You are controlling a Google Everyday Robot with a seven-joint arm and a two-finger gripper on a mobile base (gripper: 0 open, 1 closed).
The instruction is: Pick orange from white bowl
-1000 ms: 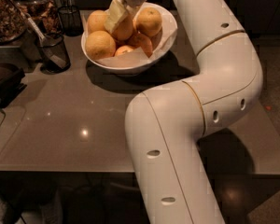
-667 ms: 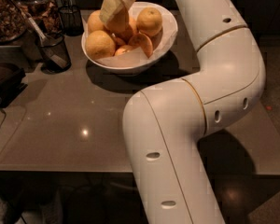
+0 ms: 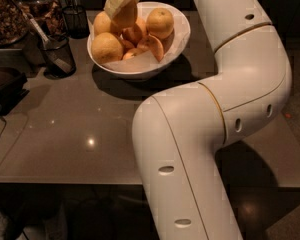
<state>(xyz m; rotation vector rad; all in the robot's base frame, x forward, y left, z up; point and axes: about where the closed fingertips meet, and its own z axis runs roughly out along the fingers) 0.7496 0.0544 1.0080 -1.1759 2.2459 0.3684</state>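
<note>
The white bowl (image 3: 176,46) stands at the back of the grey table. It holds large pale oranges at the left (image 3: 107,47), back left (image 3: 101,21) and back right (image 3: 160,22), with smaller reddish-orange fruits (image 3: 153,47) between them. My gripper (image 3: 122,8) comes down from the top edge over the bowl's back-left part. Its pale finger (image 3: 116,0) is pressed against another orange (image 3: 128,18), which sits a little above the others. The gripper looks shut on this orange.
A black mesh cup (image 3: 58,55) with a utensil stands left of the bowl, and another (image 3: 76,20) behind it. A container of dried bits (image 3: 7,14) and a dark object (image 3: 4,86) are at far left. My white arm (image 3: 205,134) covers the table's right side.
The gripper has moved up and to the left over the bowl, and the orange at its fingers has risen with it.
</note>
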